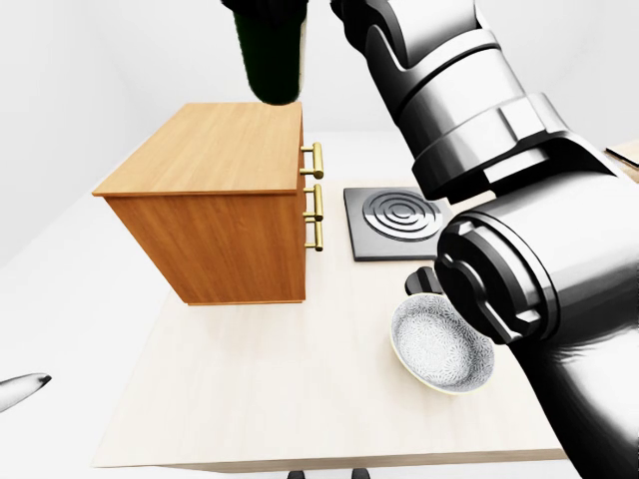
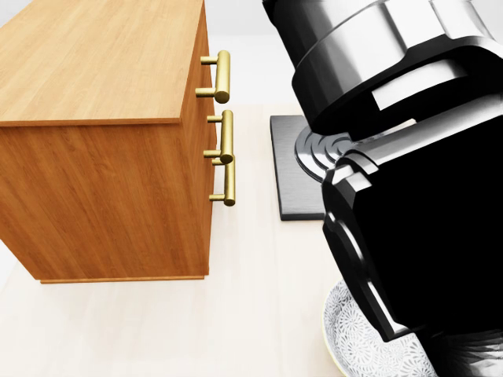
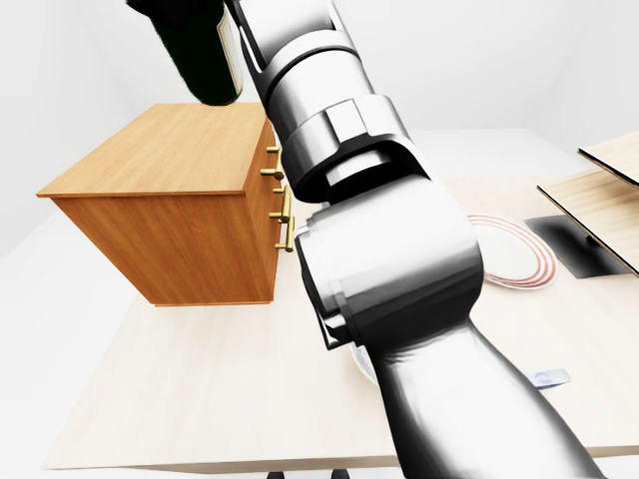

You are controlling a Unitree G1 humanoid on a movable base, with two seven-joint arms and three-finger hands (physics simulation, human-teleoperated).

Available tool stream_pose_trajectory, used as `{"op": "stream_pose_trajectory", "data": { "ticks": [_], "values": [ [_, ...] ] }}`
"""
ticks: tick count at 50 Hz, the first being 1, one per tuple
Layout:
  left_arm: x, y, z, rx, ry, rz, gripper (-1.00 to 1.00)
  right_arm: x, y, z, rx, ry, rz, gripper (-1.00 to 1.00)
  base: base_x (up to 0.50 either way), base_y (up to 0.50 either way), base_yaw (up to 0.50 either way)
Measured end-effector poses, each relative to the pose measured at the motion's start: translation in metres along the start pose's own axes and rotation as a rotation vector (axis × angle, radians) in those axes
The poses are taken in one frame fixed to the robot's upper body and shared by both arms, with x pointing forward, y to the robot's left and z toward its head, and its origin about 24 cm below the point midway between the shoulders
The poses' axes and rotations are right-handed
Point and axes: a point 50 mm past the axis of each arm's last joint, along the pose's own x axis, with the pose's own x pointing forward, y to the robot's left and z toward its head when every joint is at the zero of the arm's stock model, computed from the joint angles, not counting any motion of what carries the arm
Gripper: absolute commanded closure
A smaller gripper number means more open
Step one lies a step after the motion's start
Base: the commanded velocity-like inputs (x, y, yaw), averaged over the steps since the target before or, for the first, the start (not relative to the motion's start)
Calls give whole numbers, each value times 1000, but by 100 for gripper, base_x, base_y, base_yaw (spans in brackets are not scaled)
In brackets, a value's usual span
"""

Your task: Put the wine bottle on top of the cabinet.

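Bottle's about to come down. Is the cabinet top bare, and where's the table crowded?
The cabinet top is bare wood edge to edge; the wine bottle hangs above its right part. The table is bare below the cabinet in the left-eye view. It is crowded to the right: hob, black knob, patterned bowl.

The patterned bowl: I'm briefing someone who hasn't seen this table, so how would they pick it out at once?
Start at the wooden cabinet on the pale table; in the left-eye view a dark burner plate lies to its right. The bowl sits below that plate, partly hidden by the robot's arm. It is the only round, open dish with a grey speckled inside and a cream rim.
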Motion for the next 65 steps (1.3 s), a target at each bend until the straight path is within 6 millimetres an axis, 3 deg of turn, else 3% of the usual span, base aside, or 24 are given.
{"op": "stream_pose_trajectory", "data": {
  "ticks": [29, 65],
  "values": [
    [-1, 4, 2, 8, -1, 7, -100, 4, 35, 9, 17, -28, 142, 91, 0, 0, 0],
    [-1, 5, 1, 11, 4, 7, -100, 4, 67, 0, 5, -10, 264, 90, 0, 0, 0]
  ]
}}
